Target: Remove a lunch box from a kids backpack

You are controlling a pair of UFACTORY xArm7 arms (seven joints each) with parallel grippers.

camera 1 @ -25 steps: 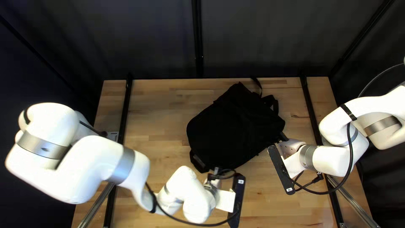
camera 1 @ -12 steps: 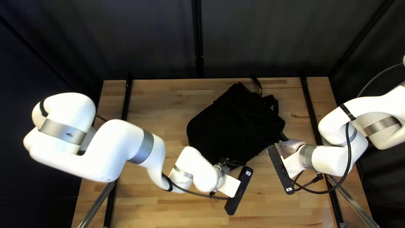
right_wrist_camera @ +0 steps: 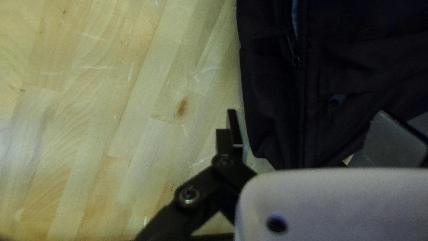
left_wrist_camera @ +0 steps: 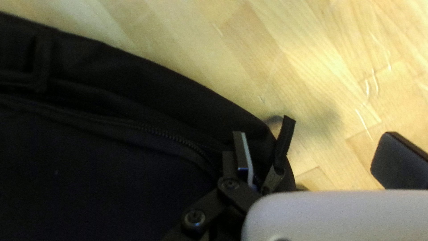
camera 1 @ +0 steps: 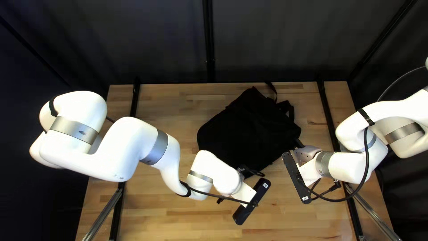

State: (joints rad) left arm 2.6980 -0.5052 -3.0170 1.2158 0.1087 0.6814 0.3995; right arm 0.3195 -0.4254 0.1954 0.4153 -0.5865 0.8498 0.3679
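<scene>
The black backpack (camera 1: 247, 134) lies on the table in the top left view, and no lunch box shows. At its near edge is my left gripper (camera 1: 244, 171), fingertips hidden there; my right gripper (camera 1: 306, 154) is by its right corner. In the left wrist view my left gripper (left_wrist_camera: 317, 154) is open over the backpack's (left_wrist_camera: 111, 174) rounded edge, a black zipper pull (left_wrist_camera: 285, 138) between its fingers, closer to one. The right wrist view has my right gripper (right_wrist_camera: 311, 129) open, its fingers either side of a backpack (right_wrist_camera: 276, 98) corner, beside a zipper slider (right_wrist_camera: 296, 61).
Straps (camera 1: 286, 107) extend from the backpack's far right side onto the wooden table (camera 1: 169, 102). Dark rails (camera 1: 329, 116) run along both table sides. My two wrists stand fairly close together near the backpack's front.
In the top left view, my left arm has moved up and to the right, with its wrist turning, bringing its gripper to the backpack's near edge. My right arm has hardly moved.
</scene>
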